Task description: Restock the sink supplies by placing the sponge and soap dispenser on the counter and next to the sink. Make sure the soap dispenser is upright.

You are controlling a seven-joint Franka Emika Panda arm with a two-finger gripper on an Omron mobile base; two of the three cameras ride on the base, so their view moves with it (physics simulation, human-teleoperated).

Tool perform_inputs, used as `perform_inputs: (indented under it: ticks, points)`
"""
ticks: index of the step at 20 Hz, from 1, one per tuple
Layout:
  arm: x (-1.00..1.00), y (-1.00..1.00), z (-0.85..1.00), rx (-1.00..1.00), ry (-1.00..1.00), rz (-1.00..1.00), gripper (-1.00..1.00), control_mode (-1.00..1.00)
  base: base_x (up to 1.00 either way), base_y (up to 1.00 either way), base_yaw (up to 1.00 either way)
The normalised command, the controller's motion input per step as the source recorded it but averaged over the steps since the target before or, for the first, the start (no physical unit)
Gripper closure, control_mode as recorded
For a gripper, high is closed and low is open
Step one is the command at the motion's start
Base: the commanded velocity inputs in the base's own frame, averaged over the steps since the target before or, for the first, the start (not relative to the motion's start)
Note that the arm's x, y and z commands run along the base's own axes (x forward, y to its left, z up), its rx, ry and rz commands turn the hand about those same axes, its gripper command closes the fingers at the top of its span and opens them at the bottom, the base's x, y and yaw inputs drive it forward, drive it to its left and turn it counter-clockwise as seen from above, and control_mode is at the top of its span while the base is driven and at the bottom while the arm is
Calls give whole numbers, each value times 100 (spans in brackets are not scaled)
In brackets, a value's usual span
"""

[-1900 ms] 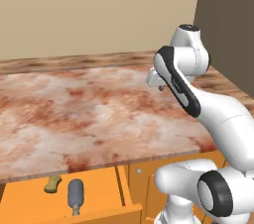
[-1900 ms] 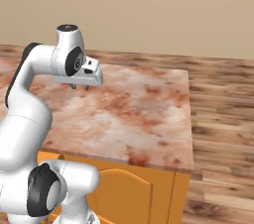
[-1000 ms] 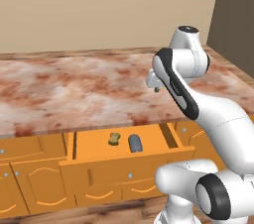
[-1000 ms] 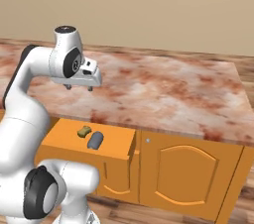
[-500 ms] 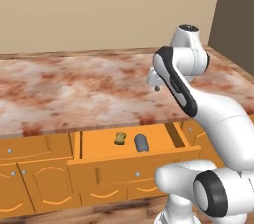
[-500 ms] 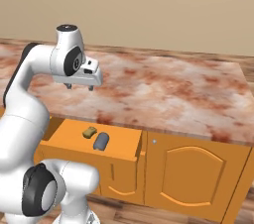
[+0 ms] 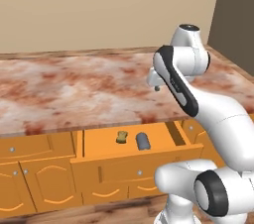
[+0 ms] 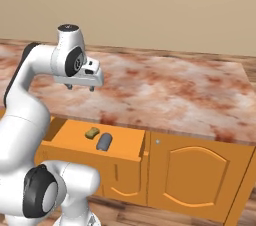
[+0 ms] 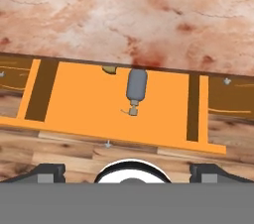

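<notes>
The soap dispenser [image 7: 142, 140] [image 8: 104, 142] [image 9: 136, 86] is a dark grey bottle lying on its side in an open orange drawer [image 7: 106, 162] [image 8: 72, 141] [image 9: 82, 100] below the counter [image 7: 74, 89] [image 8: 165, 90] [image 9: 124, 10]. The small tan sponge [image 7: 121, 137] [image 8: 91, 133] lies just left of it; in the hand view the sponge [image 9: 110, 70] is half hidden under the counter's edge. My gripper [image 7: 157, 87] [image 8: 80, 88] hangs open and empty above the counter's front edge, over the drawer, well clear of both. Its fingertips [image 9: 48, 171] stand wide apart. The sink is out of view.
Closed orange cabinet doors [image 8: 195, 175] flank the drawer. A beige wall [image 7: 99, 10] backs the counter, whose right end [image 8: 245, 95] is close by. Wooden floor [image 9: 59, 143] lies in front of the cabinets.
The whole picture has shifted as the base backed off and slid sideways, bringing the open drawer and its contents fully into view. The arm keeps its pose and the gripper stays open.
</notes>
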Motion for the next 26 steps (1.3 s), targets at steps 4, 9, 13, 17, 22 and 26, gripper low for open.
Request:
perform_inputs:
  ticks: [4,9,13,17,22,26]
  points:
    - [0,0,0,0,0,0,-100,100,-2,16,0]
    - [-1,1,-43,4,6,0,-100,-100,0,0,0]
    - [15,0,-99,13,9,0,-100,-100,0,0,0]
    - [0,0,-100,3,29,0,-100,-100,0,0,0]
    - [1,-1,-96,3,21,0,-100,-100,0,0,0]
    - [10,-10,-47,1,18,0,-100,-100,0,0,0]
